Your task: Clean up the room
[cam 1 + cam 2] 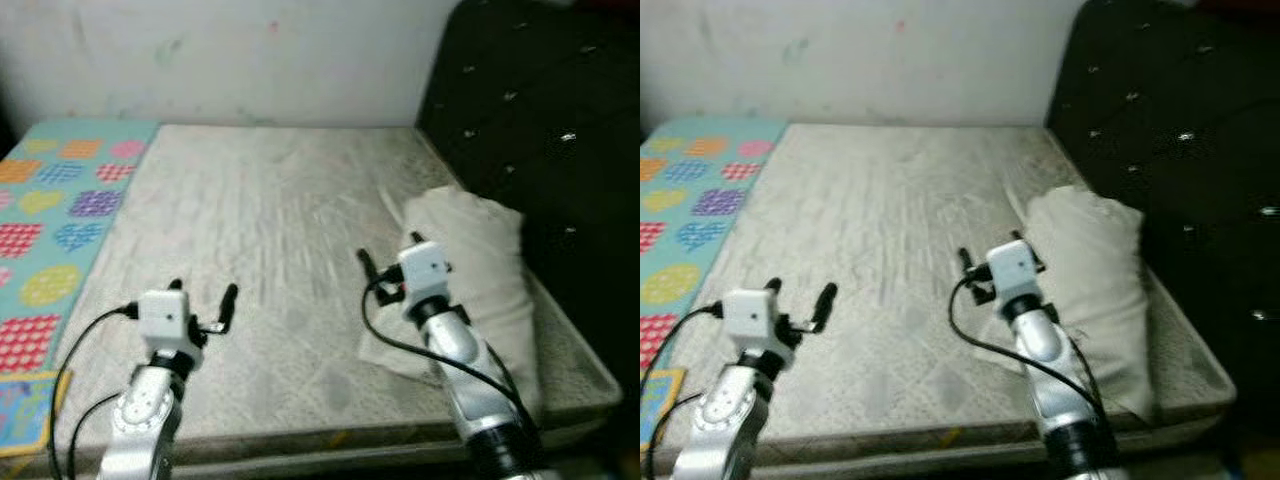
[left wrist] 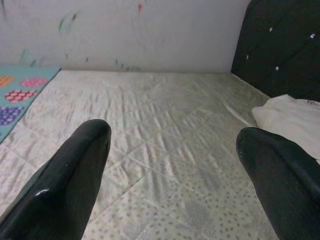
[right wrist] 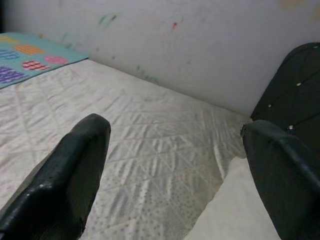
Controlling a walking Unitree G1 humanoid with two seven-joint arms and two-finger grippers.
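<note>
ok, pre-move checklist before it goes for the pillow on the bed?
1. Pillow located: ok, it lies on the mattress at the robot's right, beside the black headboard.
2. Right gripper open: ok, jaws spread, nothing held.
3. Right gripper lined up: ok, it hangs at the pillow's near left edge.
4. Left gripper free: ok, jaws open, over bare mattress.
5. Path between grippers and pillow: ok, no obstacle seen.
6. Patterned blanket out of the way: ok, it lies along the far left side.
7. Whether the right jaws touch the pillow: they do not.
</note>
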